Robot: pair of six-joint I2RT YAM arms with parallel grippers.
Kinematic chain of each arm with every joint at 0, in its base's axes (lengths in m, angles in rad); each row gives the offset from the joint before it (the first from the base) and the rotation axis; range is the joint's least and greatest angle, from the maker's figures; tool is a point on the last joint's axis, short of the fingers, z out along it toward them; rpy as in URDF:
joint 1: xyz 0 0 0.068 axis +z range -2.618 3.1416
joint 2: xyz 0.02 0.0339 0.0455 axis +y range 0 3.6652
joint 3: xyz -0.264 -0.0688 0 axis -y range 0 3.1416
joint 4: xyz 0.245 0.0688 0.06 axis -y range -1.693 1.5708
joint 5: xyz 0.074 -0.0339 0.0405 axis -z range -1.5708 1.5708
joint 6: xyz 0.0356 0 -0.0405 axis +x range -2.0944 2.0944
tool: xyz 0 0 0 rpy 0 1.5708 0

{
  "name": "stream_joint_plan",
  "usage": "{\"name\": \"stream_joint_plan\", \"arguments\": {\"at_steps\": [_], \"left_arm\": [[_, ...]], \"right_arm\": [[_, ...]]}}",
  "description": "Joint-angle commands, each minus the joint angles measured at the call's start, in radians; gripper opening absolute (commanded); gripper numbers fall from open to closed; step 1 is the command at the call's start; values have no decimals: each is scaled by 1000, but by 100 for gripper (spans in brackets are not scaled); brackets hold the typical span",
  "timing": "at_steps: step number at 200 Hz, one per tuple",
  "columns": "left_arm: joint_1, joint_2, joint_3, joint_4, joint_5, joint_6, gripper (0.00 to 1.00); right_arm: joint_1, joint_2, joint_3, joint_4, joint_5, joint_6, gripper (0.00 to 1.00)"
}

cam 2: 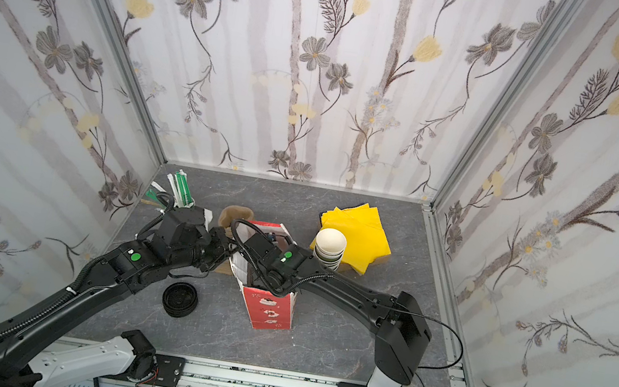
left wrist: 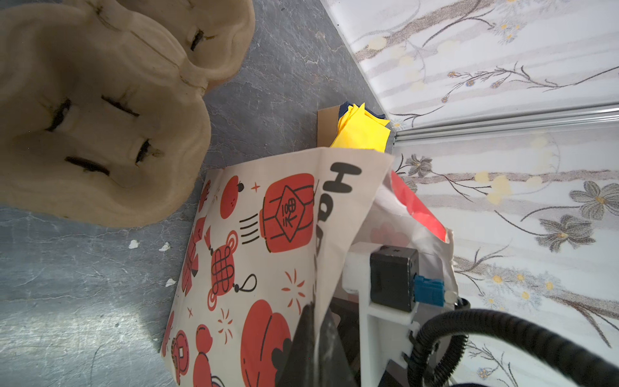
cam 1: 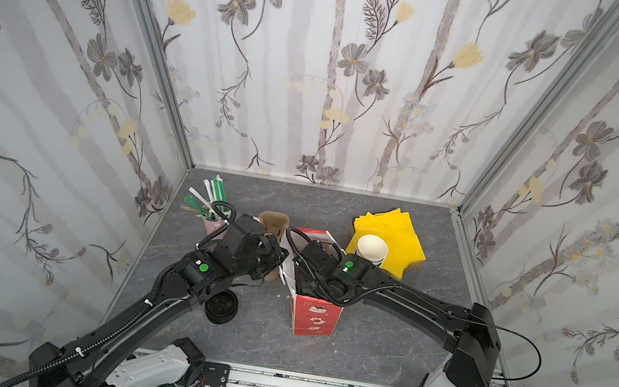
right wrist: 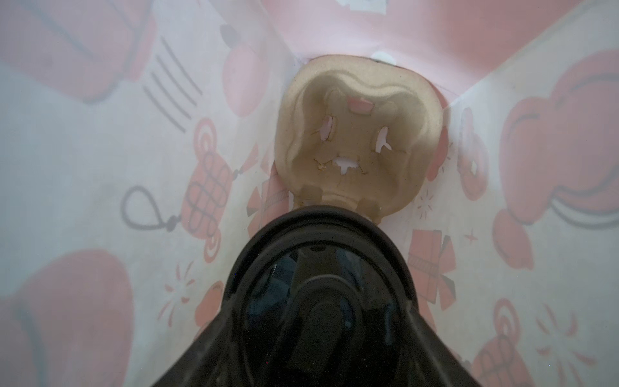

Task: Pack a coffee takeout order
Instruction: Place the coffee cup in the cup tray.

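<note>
The step in hand looks to be seating the black-lidded cup (right wrist: pixel 318 268) in the pulp carrier (right wrist: pixel 355 134), which lies at the bottom of the red bag (cam 1: pixel 315 317) standing mid-table. The left gripper (cam 1: pixel 281 261) has its fingers pinched together on the bag's left rim, holding the mouth open. The right gripper (cam 1: pixel 305 276) reaches down inside, with the cup's lid right below it over the carrier's near well. Whether its fingers clamp the cup or stand clear I cannot tell. The yellow napkins (cam 1: pixel 393 237) lie far right and the green straws (cam 1: pixel 214 196) far left, both outside the bag. Next, I judge, the right arm must lift straight out without snagging the paper.
</note>
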Motion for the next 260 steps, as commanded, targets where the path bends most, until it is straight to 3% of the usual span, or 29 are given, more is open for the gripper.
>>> {"name": "stream_joint_plan", "arguments": {"at_steps": [1, 128, 178, 260], "left_arm": [[3, 2, 13, 18, -11, 13, 0], [2, 17, 27, 18, -5, 22, 0], [1, 17, 26, 18, -5, 21, 0], [4, 19, 29, 18, -18, 27, 0]], "right_arm": [[4, 9, -28, 49, -1, 1, 52], [12, 34, -88, 60, -8, 8, 52], [16, -8, -11, 51, 20, 5, 52], [46, -68, -31, 81, 10, -42, 52]]}}
